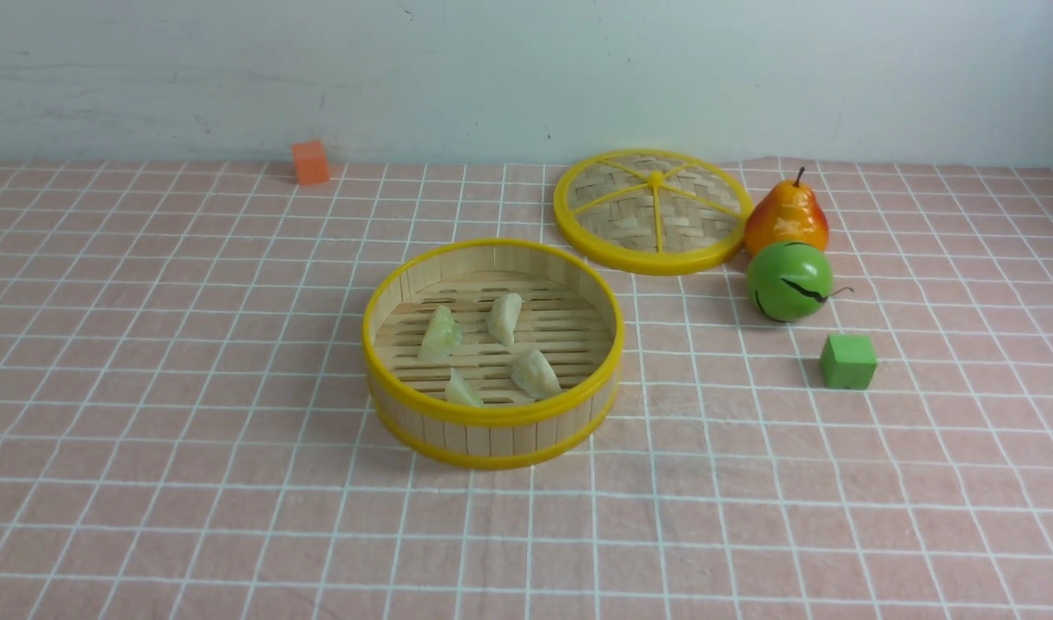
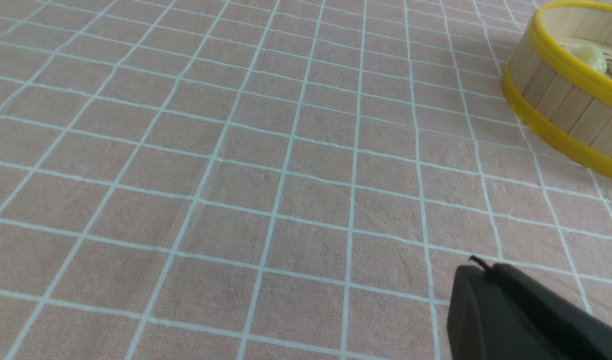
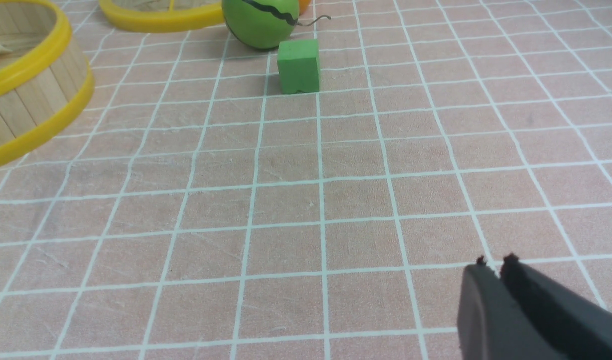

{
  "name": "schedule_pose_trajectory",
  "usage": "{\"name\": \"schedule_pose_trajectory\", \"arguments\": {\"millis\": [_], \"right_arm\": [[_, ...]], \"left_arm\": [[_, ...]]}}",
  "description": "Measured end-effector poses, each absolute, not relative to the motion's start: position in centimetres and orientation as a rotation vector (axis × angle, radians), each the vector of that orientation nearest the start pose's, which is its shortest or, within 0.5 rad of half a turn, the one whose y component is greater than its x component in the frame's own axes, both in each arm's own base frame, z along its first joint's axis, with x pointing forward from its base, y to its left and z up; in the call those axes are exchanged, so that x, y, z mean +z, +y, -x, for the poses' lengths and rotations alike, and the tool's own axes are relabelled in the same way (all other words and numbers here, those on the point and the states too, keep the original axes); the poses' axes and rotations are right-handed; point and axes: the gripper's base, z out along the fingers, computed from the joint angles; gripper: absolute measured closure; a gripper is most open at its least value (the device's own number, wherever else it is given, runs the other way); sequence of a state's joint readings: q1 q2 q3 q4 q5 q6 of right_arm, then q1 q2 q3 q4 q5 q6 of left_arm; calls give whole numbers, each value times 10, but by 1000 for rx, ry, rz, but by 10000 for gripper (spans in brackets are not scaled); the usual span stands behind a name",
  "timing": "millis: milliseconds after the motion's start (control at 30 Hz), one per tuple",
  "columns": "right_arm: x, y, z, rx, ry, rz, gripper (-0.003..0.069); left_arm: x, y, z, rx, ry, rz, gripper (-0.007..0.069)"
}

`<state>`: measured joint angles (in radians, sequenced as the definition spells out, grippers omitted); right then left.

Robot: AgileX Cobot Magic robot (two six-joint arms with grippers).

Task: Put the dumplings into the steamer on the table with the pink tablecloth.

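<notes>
Front view faces forward; low wrist views share the steamer

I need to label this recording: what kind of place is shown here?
Probably a staged tabletop for robot practice, not a real kitchen: a pink grid-lined tablecloth before a bare pale wall, with toy-like props, a green foam cube and an orange cube.

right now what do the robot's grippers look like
Only the fingertips show, in the wrist views. The left gripper is matte black, with smooth rounded fingers and a tiny nub at the tip. The right gripper is the same matte black, with two small nubs. No cables, markings or arm links are visible.
</notes>
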<state>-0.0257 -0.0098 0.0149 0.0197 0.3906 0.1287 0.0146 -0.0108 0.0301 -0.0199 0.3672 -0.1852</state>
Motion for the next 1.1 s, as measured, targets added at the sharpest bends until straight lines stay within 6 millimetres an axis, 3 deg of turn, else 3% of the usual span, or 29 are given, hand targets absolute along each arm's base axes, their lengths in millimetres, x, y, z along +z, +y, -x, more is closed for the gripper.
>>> {"name": "schedule_pose_trajectory", "arguments": {"millis": [1100], "right_arm": [[174, -1, -52, 90, 1874, -157, 562]], "left_arm": [[171, 0, -53, -137, 1860, 198, 636]]}}
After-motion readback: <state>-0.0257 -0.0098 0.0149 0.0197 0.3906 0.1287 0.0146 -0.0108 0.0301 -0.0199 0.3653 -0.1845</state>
